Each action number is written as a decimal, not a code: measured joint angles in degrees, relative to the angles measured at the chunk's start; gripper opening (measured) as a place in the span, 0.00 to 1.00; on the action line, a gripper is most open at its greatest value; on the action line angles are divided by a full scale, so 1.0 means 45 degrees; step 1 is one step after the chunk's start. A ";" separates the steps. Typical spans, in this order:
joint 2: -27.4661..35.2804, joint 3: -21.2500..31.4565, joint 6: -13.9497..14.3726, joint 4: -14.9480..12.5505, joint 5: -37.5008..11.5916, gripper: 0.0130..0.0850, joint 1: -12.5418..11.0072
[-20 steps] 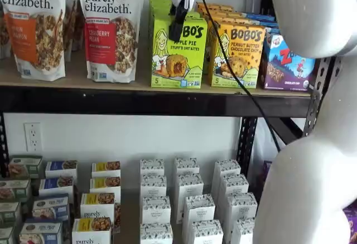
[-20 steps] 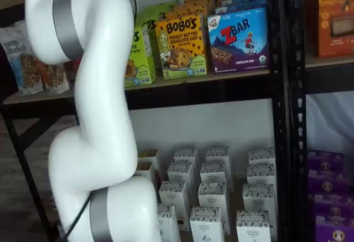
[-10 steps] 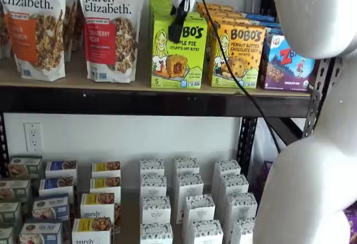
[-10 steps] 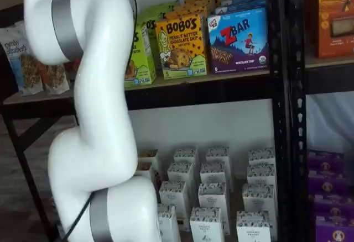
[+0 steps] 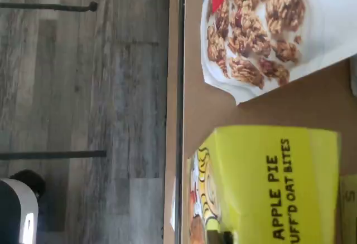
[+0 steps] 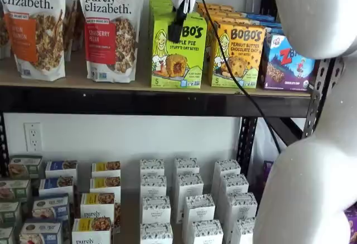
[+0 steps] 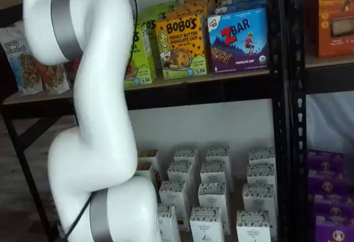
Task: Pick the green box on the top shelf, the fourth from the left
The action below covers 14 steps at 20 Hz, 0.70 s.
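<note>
We are squeezing our gripper [image 6: 175, 32] tight on the top of the green box [image 6: 178, 52], which is standing on the top shelf [image 6: 139, 85] between the granola bag [image 6: 110, 27] and the yellow-orange Bobo's box [image 6: 239, 56].

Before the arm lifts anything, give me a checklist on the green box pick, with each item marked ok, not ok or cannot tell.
1. Gripper is at the green box, not a neighbour: ok; in a shelf view its black fingers hang over the box's upper front.
2. Fingers closed on the green box: ok; shut, with the box top at the fingers.
3. Box still upright on the top shelf: ok.
4. Yellow-orange Bobo's box undisturbed: ok; upright beside it.
5. Cranberry pecan granola bag clear of the fingers: ok; a gap shows between bag and box.
6. Cable clear of the boxes: cannot tell; it drapes in front of the yellow-orange box.
</note>
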 joint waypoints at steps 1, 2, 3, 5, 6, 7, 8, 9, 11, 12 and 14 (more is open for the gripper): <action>0.0013 -0.0021 0.0004 -0.0013 0.0031 0.17 0.0004; 0.0027 -0.0044 0.0011 -0.0020 0.0068 0.17 0.0011; 0.0038 -0.0062 0.0019 -0.0019 0.0102 0.17 0.0018; 0.0057 -0.0102 0.0032 0.0016 0.0178 0.17 0.0024; 0.0053 -0.0104 0.0037 0.0052 0.0196 0.17 0.0024; 0.0049 -0.0116 0.0045 0.0073 0.0223 0.17 0.0026; 0.0046 -0.0139 0.0057 0.0084 0.0269 0.17 0.0033; 0.0025 -0.0139 0.0070 0.0101 0.0287 0.17 0.0041; -0.0020 -0.0136 0.0096 0.0107 0.0349 0.17 0.0061; -0.0042 -0.0136 0.0110 0.0097 0.0378 0.17 0.0072; -0.0113 -0.0116 0.0141 0.0094 0.0438 0.17 0.0093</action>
